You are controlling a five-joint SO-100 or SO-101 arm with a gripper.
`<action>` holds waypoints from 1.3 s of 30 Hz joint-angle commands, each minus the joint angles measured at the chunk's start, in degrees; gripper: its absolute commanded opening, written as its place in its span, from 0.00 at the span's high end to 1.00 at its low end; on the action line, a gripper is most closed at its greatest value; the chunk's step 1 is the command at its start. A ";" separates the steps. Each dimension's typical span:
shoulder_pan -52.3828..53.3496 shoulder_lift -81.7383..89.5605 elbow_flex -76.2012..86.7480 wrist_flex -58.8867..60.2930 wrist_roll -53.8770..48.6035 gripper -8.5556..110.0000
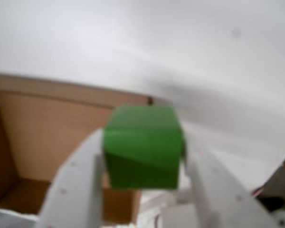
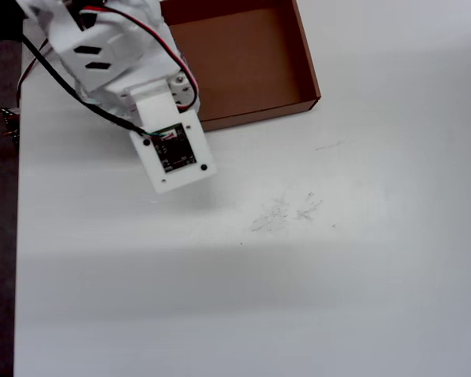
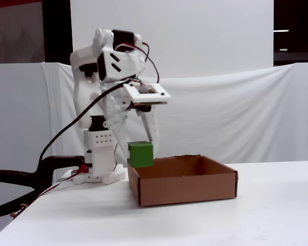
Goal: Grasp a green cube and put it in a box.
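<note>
Gripper [image 1: 145, 190] clamped on the green cube [image 1: 143, 147], one white finger [image 1: 73, 190] against each side face in the wrist view. Cube [image 3: 140, 154] lifted clear of the table [image 3: 277, 215] in the fixed view, pinched at the fingertips, hanging level with the near left corner of the box [image 3: 185, 190] and just above its rim. Beyond and below the fingers in the wrist view, brown box floor [image 1: 47, 133] and wall. From overhead, cube hidden beneath the arm [image 2: 118, 71]; box [image 2: 247, 63] partly covered by it.
</note>
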 commanded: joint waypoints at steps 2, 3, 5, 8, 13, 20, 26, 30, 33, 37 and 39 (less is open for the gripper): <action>-5.54 5.89 -3.69 1.85 2.46 0.82; -6.86 6.68 -3.08 1.85 3.34 0.82; -9.67 8.53 -0.88 1.14 4.57 0.82; -13.54 11.51 3.96 -0.53 5.62 0.82; -18.19 14.15 13.01 -4.31 6.86 0.82; -19.51 14.50 21.88 -9.32 6.94 0.81; -19.07 14.41 28.83 -17.23 6.94 0.81; -18.90 14.50 32.43 -22.15 6.94 0.81; -18.90 14.41 34.28 -24.35 6.59 0.79; -19.07 14.06 35.77 -26.63 6.42 0.76; -19.07 14.15 35.86 -26.46 6.42 0.75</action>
